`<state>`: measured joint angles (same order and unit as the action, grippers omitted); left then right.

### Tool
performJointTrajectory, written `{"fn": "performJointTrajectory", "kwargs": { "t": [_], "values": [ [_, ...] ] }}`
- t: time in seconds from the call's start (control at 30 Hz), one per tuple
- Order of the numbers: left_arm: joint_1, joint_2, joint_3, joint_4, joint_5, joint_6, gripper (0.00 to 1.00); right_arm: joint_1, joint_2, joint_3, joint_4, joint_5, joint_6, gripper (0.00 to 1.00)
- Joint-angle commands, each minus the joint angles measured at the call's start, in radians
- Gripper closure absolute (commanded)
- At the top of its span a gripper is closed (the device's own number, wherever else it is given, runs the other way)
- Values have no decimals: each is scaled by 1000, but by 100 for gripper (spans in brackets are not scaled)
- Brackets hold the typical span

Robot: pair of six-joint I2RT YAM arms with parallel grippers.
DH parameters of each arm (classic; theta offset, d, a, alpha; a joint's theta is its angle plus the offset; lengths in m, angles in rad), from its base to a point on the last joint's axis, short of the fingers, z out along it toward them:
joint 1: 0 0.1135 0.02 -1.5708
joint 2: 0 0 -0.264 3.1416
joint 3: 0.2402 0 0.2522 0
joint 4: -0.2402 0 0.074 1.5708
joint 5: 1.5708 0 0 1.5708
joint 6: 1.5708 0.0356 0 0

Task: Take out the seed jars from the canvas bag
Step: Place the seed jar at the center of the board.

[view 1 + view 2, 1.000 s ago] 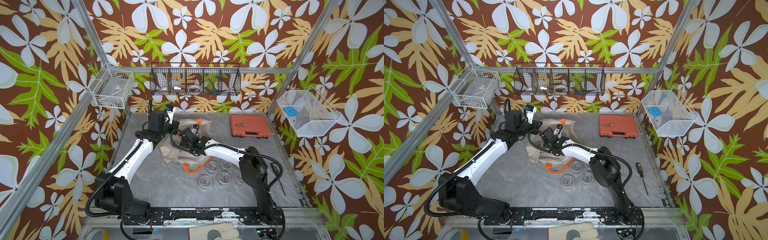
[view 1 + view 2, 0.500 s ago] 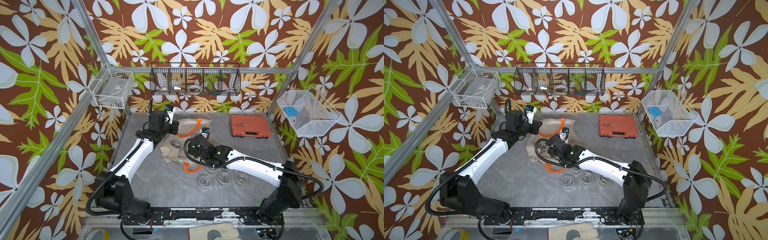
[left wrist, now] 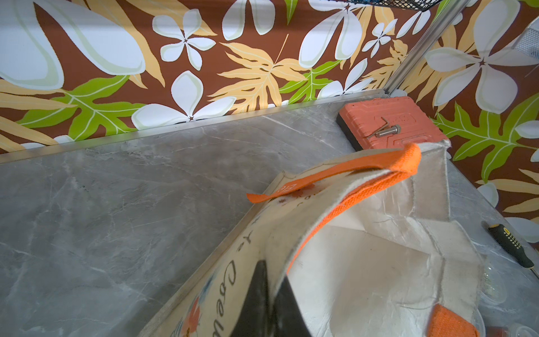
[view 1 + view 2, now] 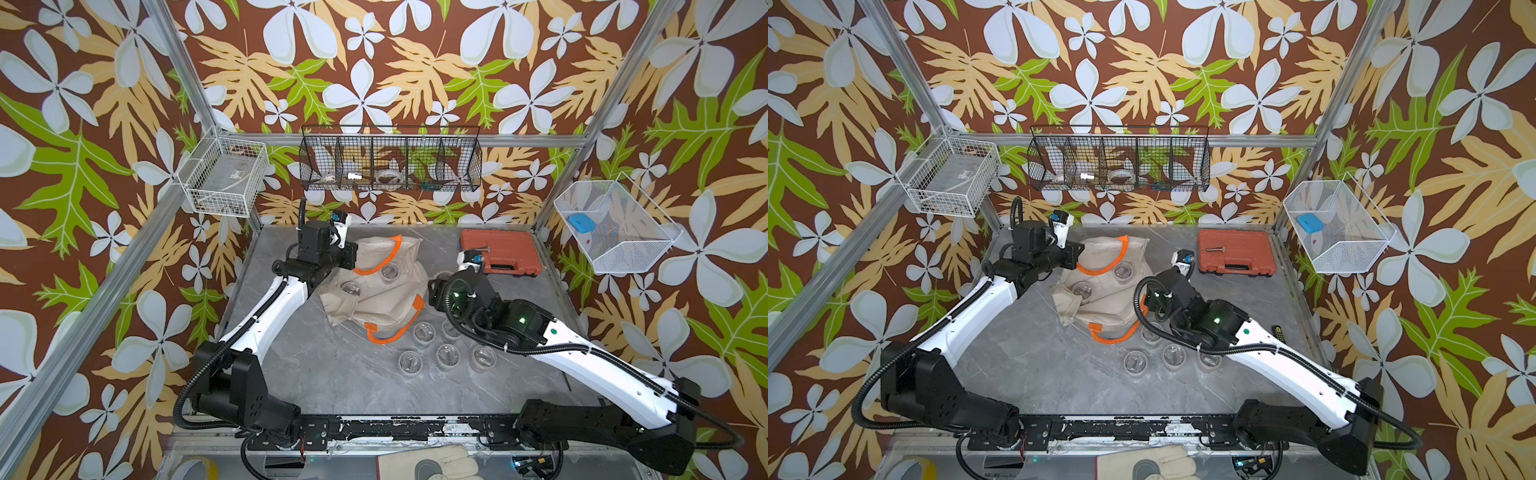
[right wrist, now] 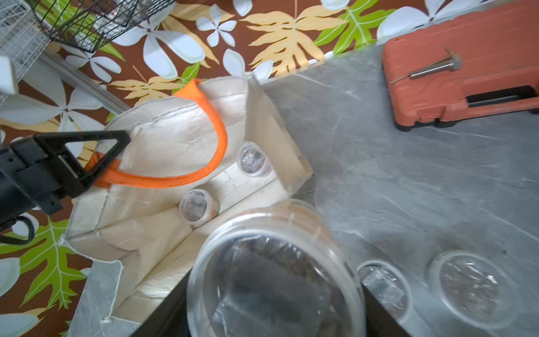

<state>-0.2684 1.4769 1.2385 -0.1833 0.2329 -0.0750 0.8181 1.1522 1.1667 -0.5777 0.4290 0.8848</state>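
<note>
Small round clear plastic seed jar (image 5: pixel 274 277) with brown seeds is clamped across its side wall by the right gripper (image 5: pixel 272 306). It hangs at the edge of the soft beige canvas bag (image 4: pixel 382 299), on the side toward the set-down jars (image 4: pixel 446 355), five clustered on the grey marble-look tabletop (image 4: pixel 316 374). Two more sit lids-up inside the bag, apart from each other: corner jar (image 5: pixel 252 160) and fold-side jar (image 5: pixel 198 205). Left gripper (image 5: pixel 100 167) is pinched tight on the bag's canvas rim beside the orange loop handle (image 5: pixel 215 137), lifting it so the mouth gapes. My read: the jars are light, rigid, smooth and likely slippery. Take each across the full diameter on the wall below the lid, not by the lid, and squeeze moderately. The cloth is floppy and will sag over the jars if the rim drops. The orange-red hard plastic tool case (image 4: pixel 498 253) is well clear.
</note>
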Motion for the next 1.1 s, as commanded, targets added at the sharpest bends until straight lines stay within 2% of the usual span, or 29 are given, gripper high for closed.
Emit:
{"fn": "performJointTrajectory", "kwargs": {
  "t": [0.0, 0.1, 0.3, 0.73, 1.07],
  "values": [
    [1, 2, 1, 28, -7, 6, 100, -126, -54, -67, -21, -126, -39, 33],
    [-1, 1, -2, 29, -7, 7, 100, -238, -71, -115, 2, -185, -75, 33],
    [-1, 0, -2, 30, -4, 6, 100, -374, 6, -172, 82, -240, -136, 33],
    [0, -3, -4, 30, 0, 3, 100, -472, 242, -228, 251, -233, -197, 32],
    [0, 0, -3, 30, 5, 1, 100, -563, 370, -252, 359, -338, -210, 32]
  ]
}}
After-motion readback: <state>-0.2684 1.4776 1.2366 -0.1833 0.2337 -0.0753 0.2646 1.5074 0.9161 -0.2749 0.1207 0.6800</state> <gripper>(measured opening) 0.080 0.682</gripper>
